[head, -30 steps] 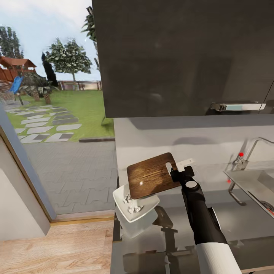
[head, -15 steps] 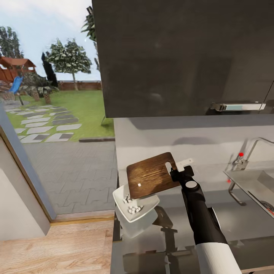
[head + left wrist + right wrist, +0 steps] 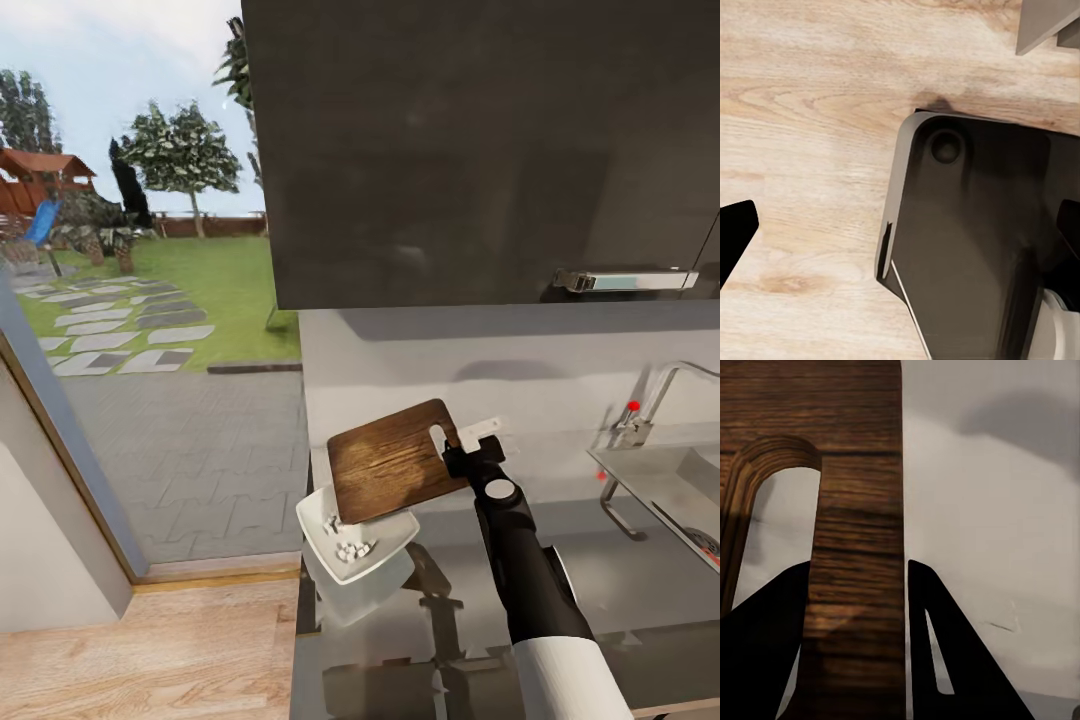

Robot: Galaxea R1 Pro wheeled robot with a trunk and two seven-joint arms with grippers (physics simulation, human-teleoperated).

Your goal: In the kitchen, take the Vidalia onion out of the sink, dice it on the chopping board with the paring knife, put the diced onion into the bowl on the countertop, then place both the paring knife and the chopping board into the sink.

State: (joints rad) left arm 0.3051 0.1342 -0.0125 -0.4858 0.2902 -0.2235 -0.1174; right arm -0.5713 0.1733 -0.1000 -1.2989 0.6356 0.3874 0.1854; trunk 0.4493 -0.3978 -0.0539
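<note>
The countertop (image 3: 640, 590) ran long and glossy, the sink (image 3: 668, 478) at its far right end. Over the countertop's left end the chopping board (image 3: 390, 462) hung tilted, clamped at its slot-handle end by the right gripper (image 3: 462, 450). Right below its low edge sat the bowl (image 3: 355, 545), white diced onion (image 3: 348, 548) inside. Left gripper (image 3: 900, 225) was spread open over wood floor (image 3: 802, 112). No writing was readable.

Dark brown grained chopping board (image 3: 392, 463), white bowl (image 3: 330, 550)
</note>
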